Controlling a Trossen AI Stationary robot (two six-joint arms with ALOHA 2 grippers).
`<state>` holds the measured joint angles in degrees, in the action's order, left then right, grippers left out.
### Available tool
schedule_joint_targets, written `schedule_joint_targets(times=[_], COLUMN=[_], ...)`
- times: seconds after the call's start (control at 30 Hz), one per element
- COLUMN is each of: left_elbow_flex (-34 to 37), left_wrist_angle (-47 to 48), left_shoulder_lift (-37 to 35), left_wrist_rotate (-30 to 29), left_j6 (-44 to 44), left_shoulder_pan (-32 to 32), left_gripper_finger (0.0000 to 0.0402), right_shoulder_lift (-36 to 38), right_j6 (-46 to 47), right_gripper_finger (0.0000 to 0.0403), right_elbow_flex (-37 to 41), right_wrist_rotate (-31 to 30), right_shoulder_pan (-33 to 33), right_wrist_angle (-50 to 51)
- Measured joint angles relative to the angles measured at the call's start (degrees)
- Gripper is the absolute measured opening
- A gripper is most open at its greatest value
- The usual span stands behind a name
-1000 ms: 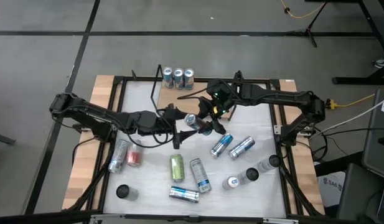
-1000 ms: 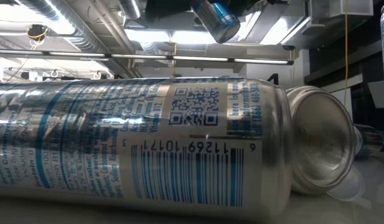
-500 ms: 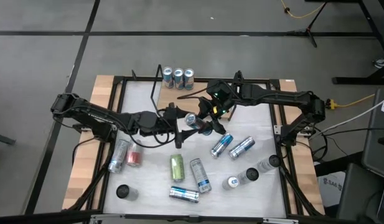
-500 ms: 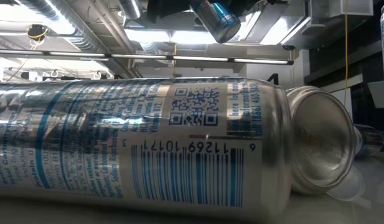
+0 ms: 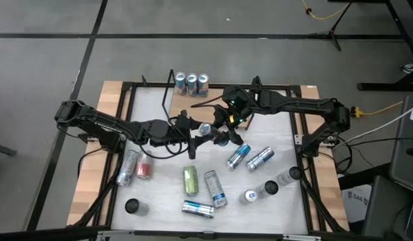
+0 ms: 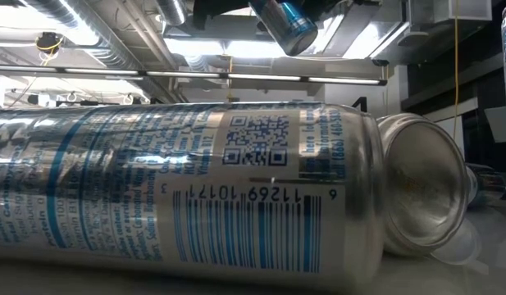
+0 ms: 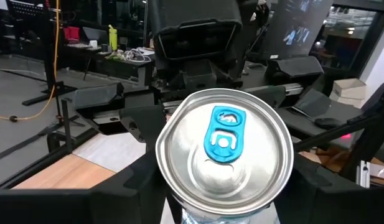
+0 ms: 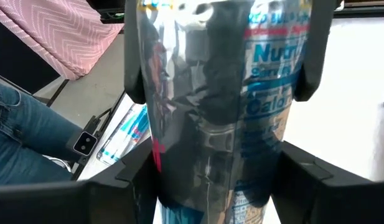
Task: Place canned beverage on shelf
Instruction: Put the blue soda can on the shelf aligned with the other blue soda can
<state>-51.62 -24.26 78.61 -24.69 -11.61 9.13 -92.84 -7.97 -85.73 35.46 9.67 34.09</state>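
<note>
Silver-and-blue can [image 5: 207,129] hanging in mid-air over the middle of the counter [image 5: 159,107], sandwiched between both pincers. Right pincer [image 5: 219,132] clamped round its body, fingers [image 8: 313,50] pressed on either side. Left pincer [image 5: 196,130] right up at the can's lid end, blue pull tab [image 7: 224,133] dead ahead; can't tell if it's gripping yet or just half open around it. Shelf [image 5: 183,90] further back from the pincers, three cans [image 5: 191,83] lined up there. More cans [image 5: 214,188] scattered on the near side.
</note>
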Motion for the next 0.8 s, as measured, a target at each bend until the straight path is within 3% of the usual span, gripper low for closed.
schedule_joint_targets(times=[0.47, 0.63, 0.8], left_elbow_flex=[0.0, 0.0, 0.0], left_wrist_angle=[3.8, 10.0, 19.3], left_shoulder_lift=[-1.4, -5.2, -10.5], left_wrist_rotate=[1.9, 2.0, 1.9], left_j6=[-0.1, 0.0, 1.7], left_shoulder_pan=[-2.9, -4.9, -8.4], left_gripper_finger=[0.0209, 0.0209, 0.0209], right_shoulder_lift=[0.1, 1.7, 3.3], right_j6=[0.6, 0.4, 0.4], right_gripper_finger=[0.0292, 0.0292, 0.0292], right_elbow_flex=[0.0, 0.0, 0.0], right_wrist_rotate=[-5.1, -10.2, -10.6], right_shoulder_pan=[0.1, 1.1, 3.1], right_wrist_angle=[0.4, 0.6, 0.8])
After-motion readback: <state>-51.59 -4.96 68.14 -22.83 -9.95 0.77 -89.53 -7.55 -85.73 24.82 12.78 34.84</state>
